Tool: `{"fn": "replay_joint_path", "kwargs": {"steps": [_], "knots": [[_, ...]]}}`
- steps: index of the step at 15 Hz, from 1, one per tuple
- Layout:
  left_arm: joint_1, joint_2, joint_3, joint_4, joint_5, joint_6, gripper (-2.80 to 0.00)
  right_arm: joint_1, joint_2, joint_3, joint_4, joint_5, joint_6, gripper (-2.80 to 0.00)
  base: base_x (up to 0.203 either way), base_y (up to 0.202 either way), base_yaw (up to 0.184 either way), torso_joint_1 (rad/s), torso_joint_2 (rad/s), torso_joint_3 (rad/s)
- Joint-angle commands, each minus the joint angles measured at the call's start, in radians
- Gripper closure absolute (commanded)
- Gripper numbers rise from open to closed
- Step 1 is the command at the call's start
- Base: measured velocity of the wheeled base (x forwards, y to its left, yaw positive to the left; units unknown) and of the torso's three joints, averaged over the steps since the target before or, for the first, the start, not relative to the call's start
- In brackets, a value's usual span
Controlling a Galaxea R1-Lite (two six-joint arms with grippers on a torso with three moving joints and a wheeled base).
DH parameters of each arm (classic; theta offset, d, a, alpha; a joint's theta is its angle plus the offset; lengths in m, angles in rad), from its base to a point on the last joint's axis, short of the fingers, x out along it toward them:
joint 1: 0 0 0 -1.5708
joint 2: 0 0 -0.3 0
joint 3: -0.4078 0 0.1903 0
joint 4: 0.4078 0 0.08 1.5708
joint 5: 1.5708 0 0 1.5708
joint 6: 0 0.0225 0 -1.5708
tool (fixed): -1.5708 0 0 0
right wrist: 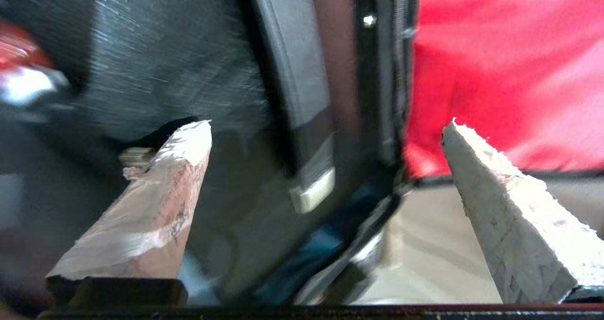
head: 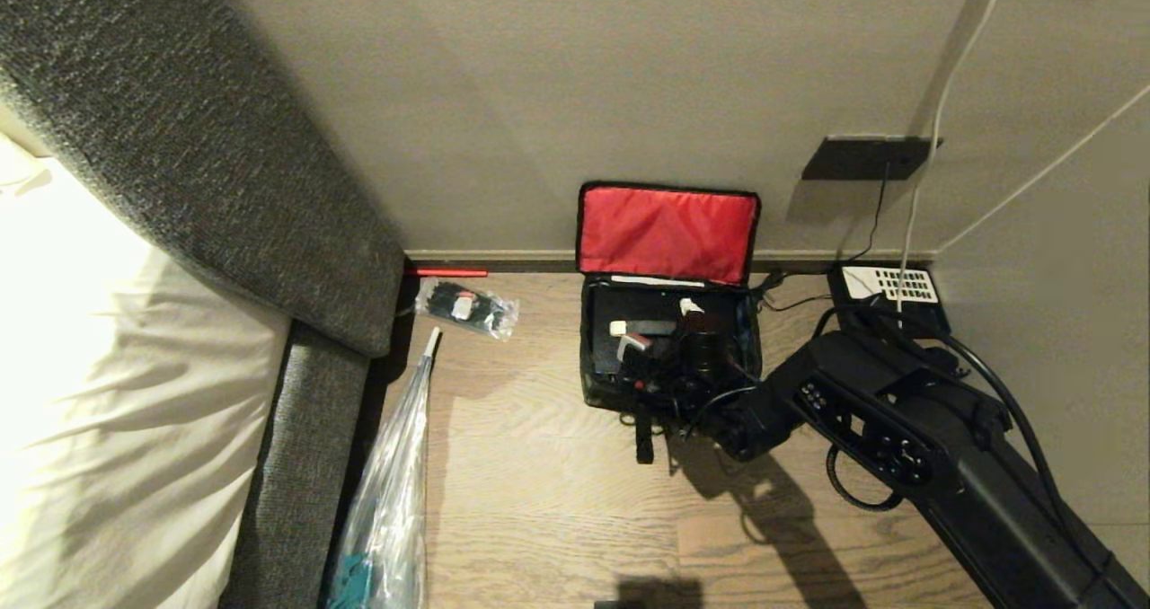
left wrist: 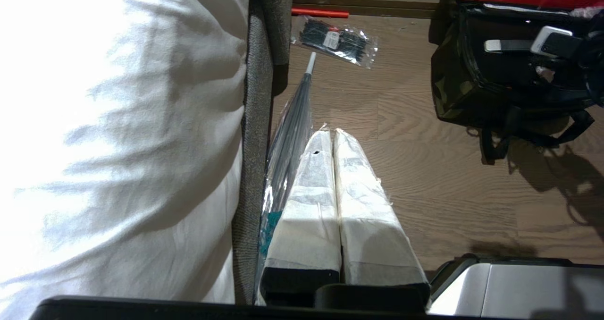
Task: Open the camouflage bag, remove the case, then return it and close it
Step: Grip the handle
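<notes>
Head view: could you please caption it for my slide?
Right gripper, open, reaches into the open camouflage bag by the wall.

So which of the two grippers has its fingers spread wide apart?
The right gripper, reaching into the open camouflage bag by the wall; the left gripper's white-wrapped fingers are pressed together above the floor.

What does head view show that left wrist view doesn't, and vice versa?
Head only: the right arm reaching in from the right, its right gripper over the open bag; the whole red lid lining upright against the wall; a phone by the baseboard.
Left wrist only: the left gripper, shut, hanging over bare floor beside the bed; the bag's camouflage side.
Both: the camouflage bag, the clear packet, the wrapped umbrella, the white bedding.
</notes>
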Motion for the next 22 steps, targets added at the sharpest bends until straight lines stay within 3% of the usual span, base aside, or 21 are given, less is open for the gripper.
{"fn": "replay_joint_path", "kwargs": {"steps": [1, 9, 17, 22], "knots": [[0.0, 0.0, 0.0, 0.0, 0.0, 0.0, 0.0, -0.012, 0.032, -0.059, -0.024, 0.024, -0.076, -2.8, 0.0, 0.0, 0.0, 0.0, 0.0, 0.0], [0.0, 0.0, 0.0, 0.0, 0.0, 0.0, 0.0, -0.013, 0.111, -0.16, -0.093, 0.032, -0.187, -2.8, 0.0, 0.0, 0.0, 0.0, 0.0, 0.0], [0.0, 0.0, 0.0, 0.0, 0.0, 0.0, 0.0, -0.032, 0.157, -0.304, -0.092, 0.025, -0.198, -2.8, 0.0, 0.0, 0.0, 0.0, 0.0, 0.0], [0.0, 0.0, 0.0, 0.0, 0.0, 0.0, 0.0, -0.042, 0.177, -0.303, -0.097, 0.03, -0.191, -2.8, 0.0, 0.0, 0.0, 0.0, 0.0, 0.0]]}}
